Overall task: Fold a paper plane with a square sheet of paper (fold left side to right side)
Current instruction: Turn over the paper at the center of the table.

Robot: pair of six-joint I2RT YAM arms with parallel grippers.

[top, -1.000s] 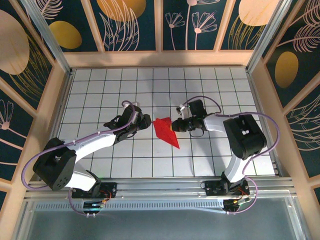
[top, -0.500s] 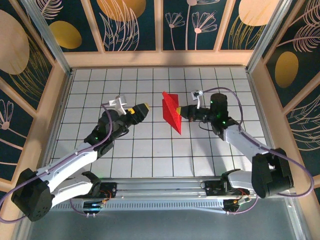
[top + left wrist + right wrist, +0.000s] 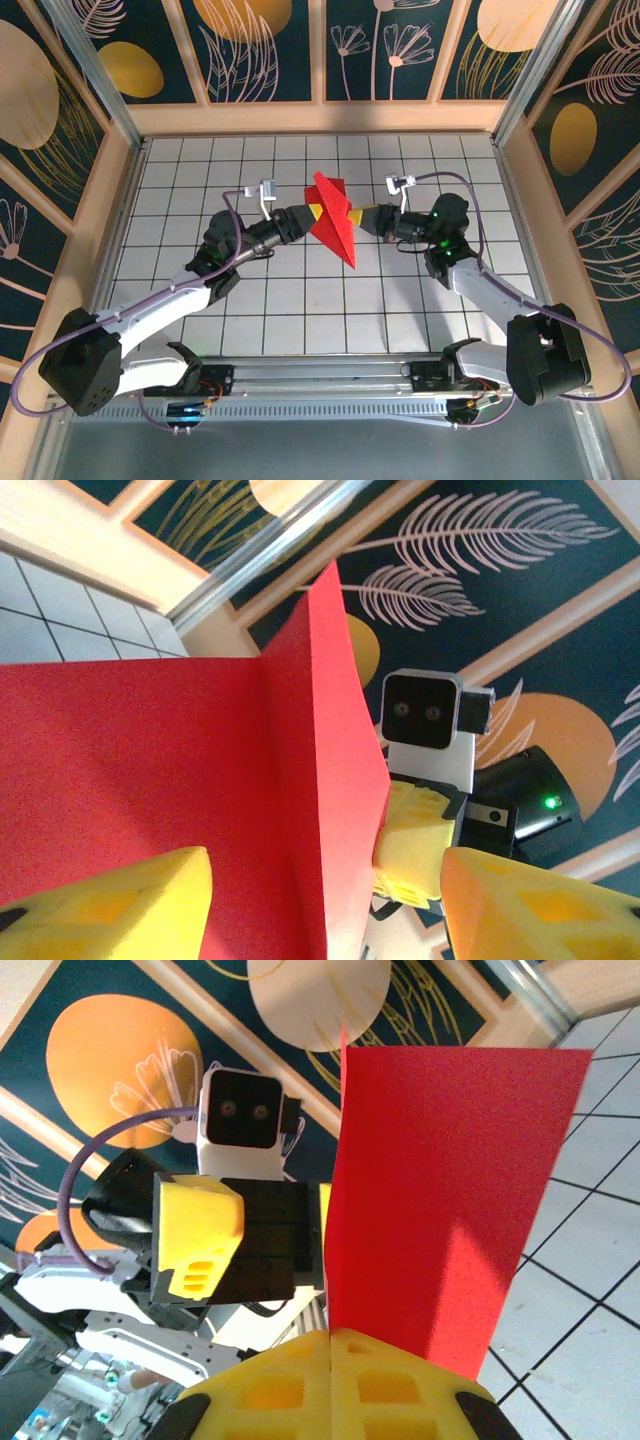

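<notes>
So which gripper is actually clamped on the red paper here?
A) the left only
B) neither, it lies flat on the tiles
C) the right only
C: in its wrist view the right gripper is pressed shut on the red paper, while the left gripper stands wide open around the sheet.

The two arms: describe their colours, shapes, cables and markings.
Both the left arm and right arm have slim white links between bulky black joint housings, with a lilac cable looping along each. The jaws are yellow wedges. Each wrist carries a white camera box; a green light glows on the right arm.
</notes>
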